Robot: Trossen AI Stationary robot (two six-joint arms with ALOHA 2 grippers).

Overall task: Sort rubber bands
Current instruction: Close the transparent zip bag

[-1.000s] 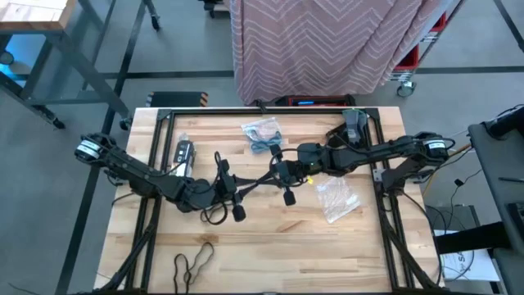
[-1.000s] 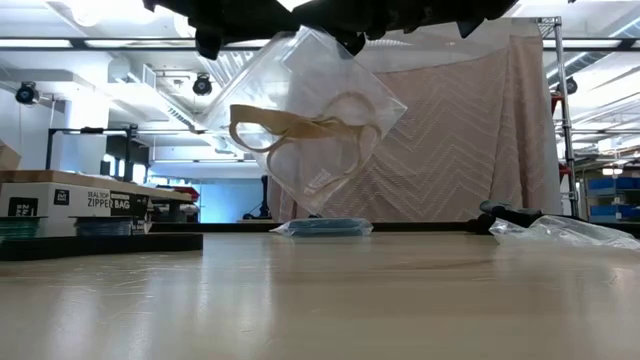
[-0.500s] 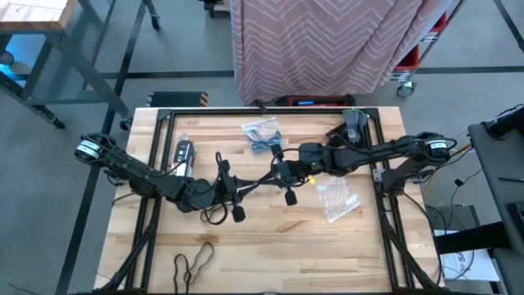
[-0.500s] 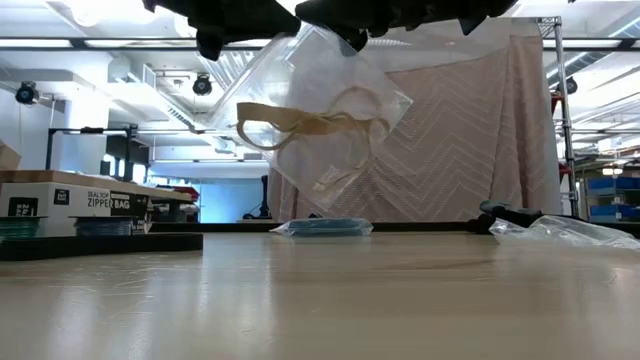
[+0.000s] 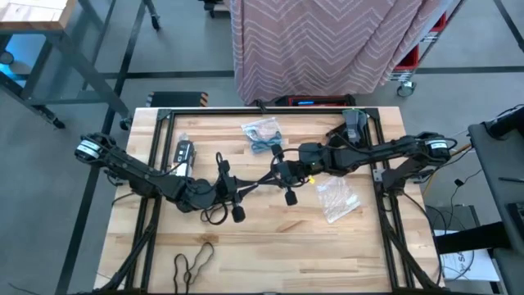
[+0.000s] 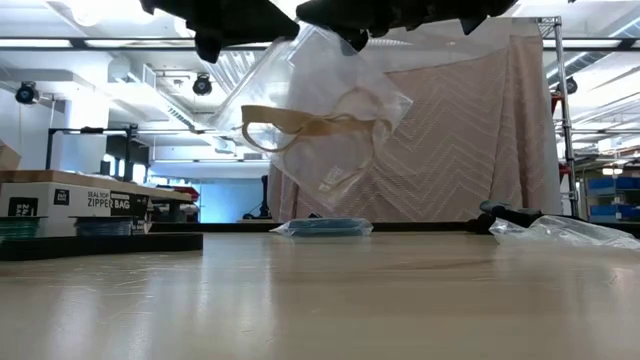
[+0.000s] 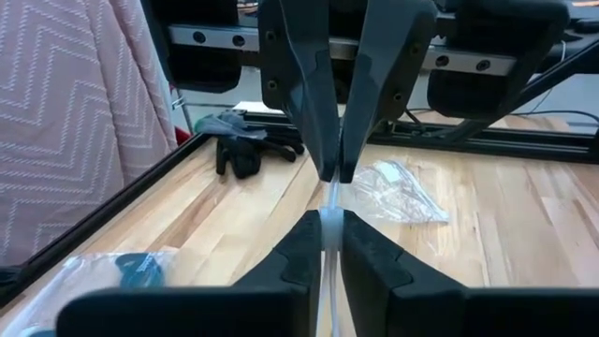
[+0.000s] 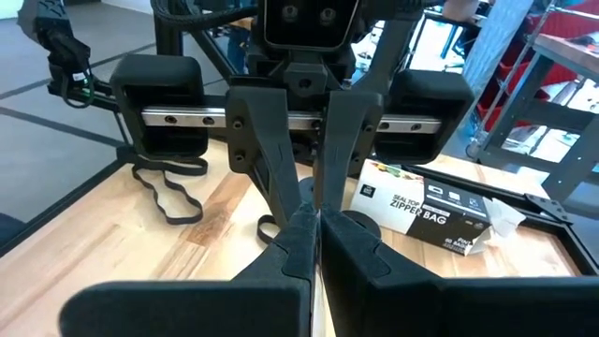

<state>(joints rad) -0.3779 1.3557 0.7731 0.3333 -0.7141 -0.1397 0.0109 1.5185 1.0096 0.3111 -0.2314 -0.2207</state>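
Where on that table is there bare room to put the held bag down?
Bare wood lies along the near edge, between the black rubber bands and the empty clear bag. The middle is crowded: left gripper and right gripper pinch the held bag there.

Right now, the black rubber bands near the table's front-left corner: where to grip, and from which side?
Come straight down from above and pinch across the middle of the black rubber bands, where strands bunch. They lie flat and thin, so a side approach would likely slide under nothing. The left gripper is nearer, but it is shut on the clear bag.

Grey floor, chevron curtain
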